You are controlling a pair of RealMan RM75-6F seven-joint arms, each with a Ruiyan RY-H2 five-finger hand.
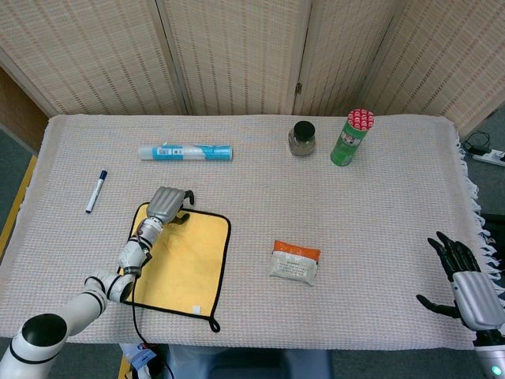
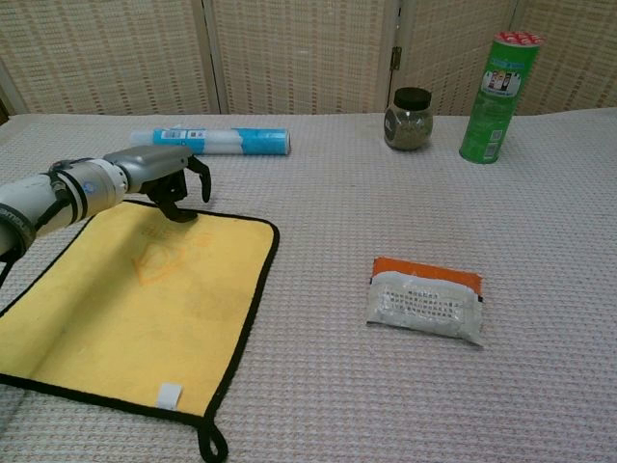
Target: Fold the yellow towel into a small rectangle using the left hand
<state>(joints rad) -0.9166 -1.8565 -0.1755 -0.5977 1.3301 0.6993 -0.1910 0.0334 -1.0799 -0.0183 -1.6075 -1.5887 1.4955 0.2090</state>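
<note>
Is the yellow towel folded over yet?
No, the yellow towel lies flat and fully spread, with the left hand at its far edge.

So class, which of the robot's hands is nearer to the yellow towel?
The left hand: it is at the far edge of the yellow towel. The right hand is at the table's opposite end, well away from the towel.

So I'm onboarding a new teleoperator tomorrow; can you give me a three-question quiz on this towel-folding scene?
1. True or false: the yellow black-edged towel lies flat and unfolded.
2. Which edge of it is the left hand over: (a) far, (b) near, (c) right?
3. Fill in: the orange-and-white packet lies to the towel's ____.

Key: 1 true; 2 a; 3 right. Bonus context: the right hand waits open at the woven tablecloth's near right corner.
</note>
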